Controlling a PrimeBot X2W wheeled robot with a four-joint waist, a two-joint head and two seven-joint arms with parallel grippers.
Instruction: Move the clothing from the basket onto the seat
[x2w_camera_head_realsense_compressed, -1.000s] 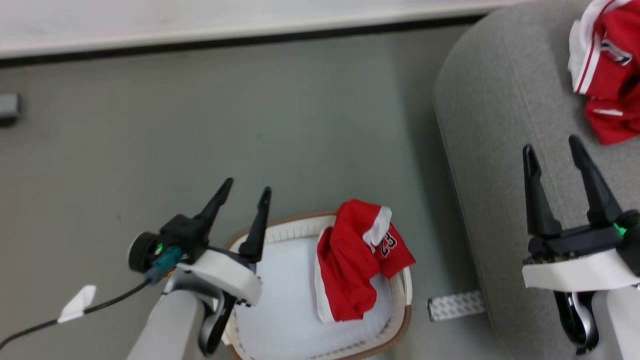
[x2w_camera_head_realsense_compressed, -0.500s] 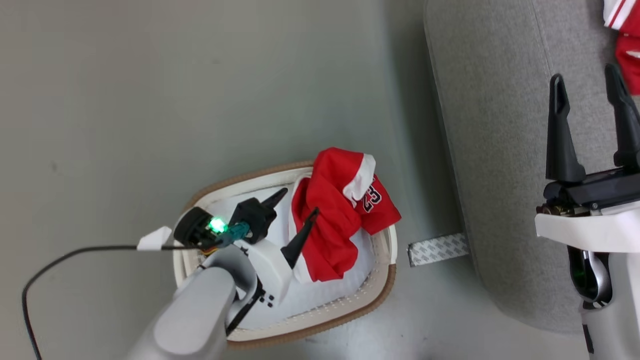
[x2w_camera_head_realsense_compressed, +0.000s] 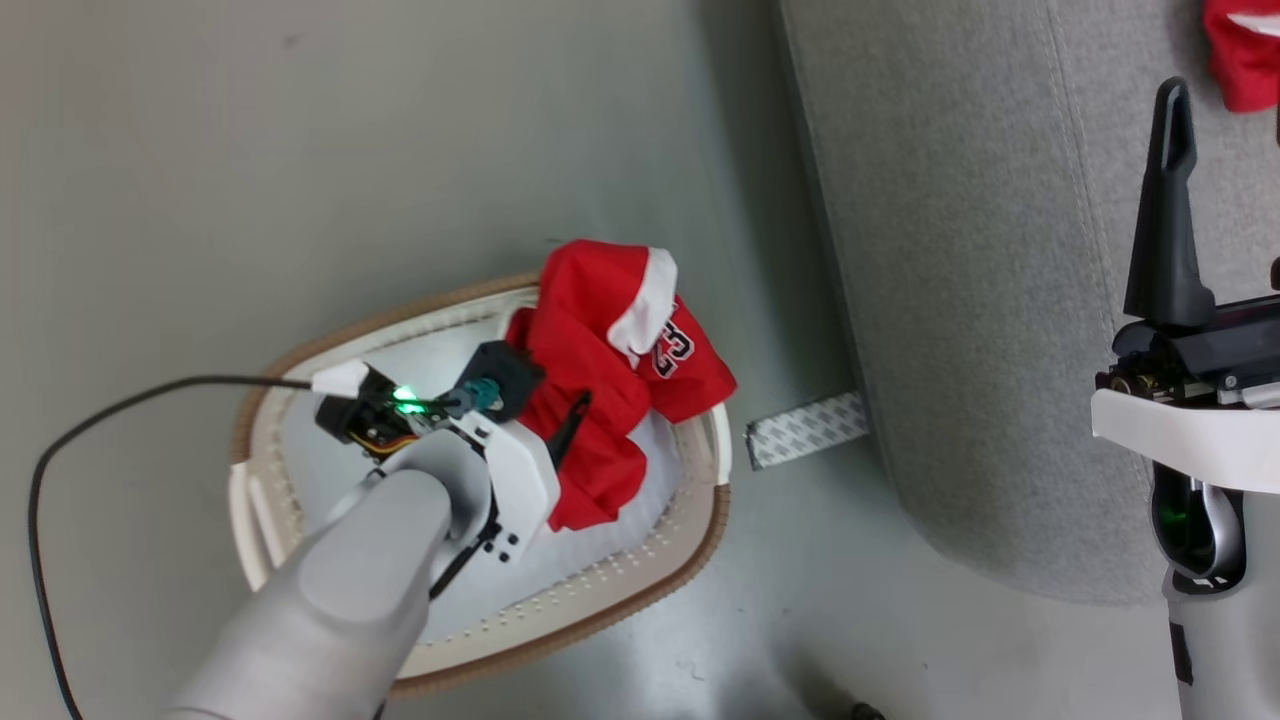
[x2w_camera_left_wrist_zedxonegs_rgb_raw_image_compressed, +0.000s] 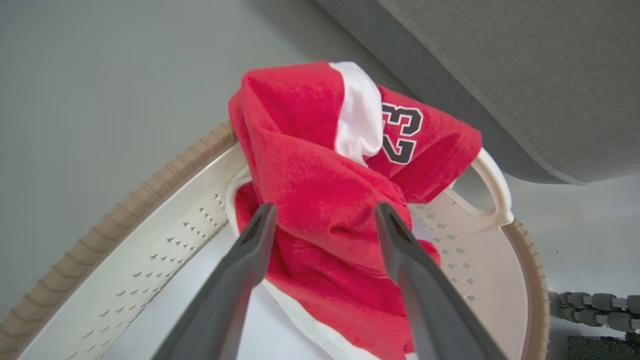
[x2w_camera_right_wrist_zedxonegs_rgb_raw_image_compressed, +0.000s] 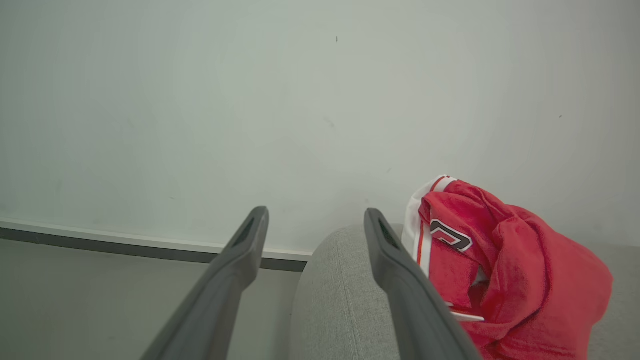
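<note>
1. One left gripper (x2w_camera_left_wrist_zedxonegs_rgb_raw_image_compressed: 325, 207) is seen. Its two long, dark, tapered fingers are spread wide, and nothing is clamped.
2. One basket (x2w_camera_left_wrist_zedxonegs_rgb_raw_image_compressed: 165, 235) is counted around those fingers. It is oval, made of cream plastic pierced by rows of small holes, and edged with a ribbed brown rim.
3. One red garment (x2w_camera_left_wrist_zedxonegs_rgb_raw_image_compressed: 310, 165) is bunched between and beyond the left fingertips and draped over the basket's far rim. It is soft and fleecy, with a white band and a dark "23".
4. One grey patterned strip (x2w_camera_head_realsense_compressed: 805, 428) is laid flat on the floor, between basket and seat.
5. One seat (x2w_camera_head_realsense_compressed: 950, 300) is seen, covered in light-grey woven upholstery, with a rounded corner and a stitched seam.
6. One right gripper (x2w_camera_right_wrist_zedxonegs_rgb_raw_image_compressed: 316, 212) is held over the seat's corner. Its two fingers are parted and empty.
7. A second red garment (x2w_camera_right_wrist_zedxonegs_rgb_raw_image_compressed: 525, 270) is heaped on the seat, to the right of the right fingers. It is crumpled, with white trim and red stripes.
</note>
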